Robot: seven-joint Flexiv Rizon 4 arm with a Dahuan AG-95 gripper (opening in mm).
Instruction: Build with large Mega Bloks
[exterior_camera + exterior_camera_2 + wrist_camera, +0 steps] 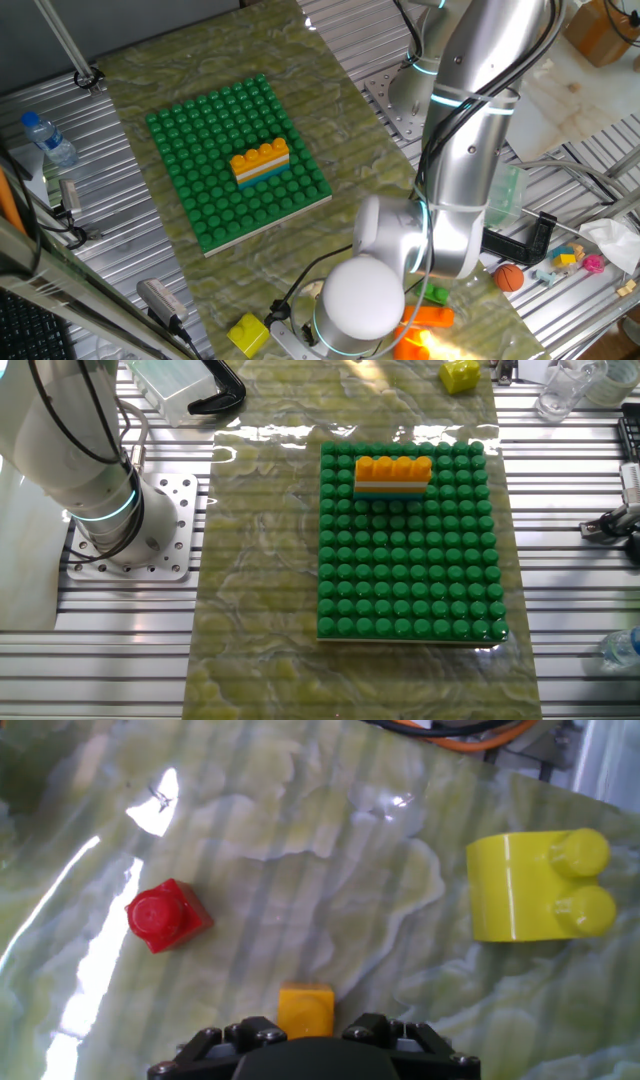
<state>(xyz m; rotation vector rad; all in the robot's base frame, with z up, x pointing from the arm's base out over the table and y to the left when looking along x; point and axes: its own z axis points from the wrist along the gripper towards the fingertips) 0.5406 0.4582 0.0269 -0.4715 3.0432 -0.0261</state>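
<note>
3 stacked bars [261, 162], orange over white over cyan, sat on your green baseplate [200, 195]. Your gripper [305, 1020] hovered over a yellow-orange block [305, 1010] on the mat, between a red block [166, 915] and a yellow 2-stud block [540, 885].

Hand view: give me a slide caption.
Gripper over marbled mat, yellow-orange block at its fingers, between red block and yellow two-stud block.

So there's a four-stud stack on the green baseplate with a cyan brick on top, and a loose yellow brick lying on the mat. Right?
Not quite. The top brick of the stack is orange, as both fixed views show; the cyan is only a thin layer lower down. The green baseplate and the loose yellow brick on the mat are as you say.
</note>
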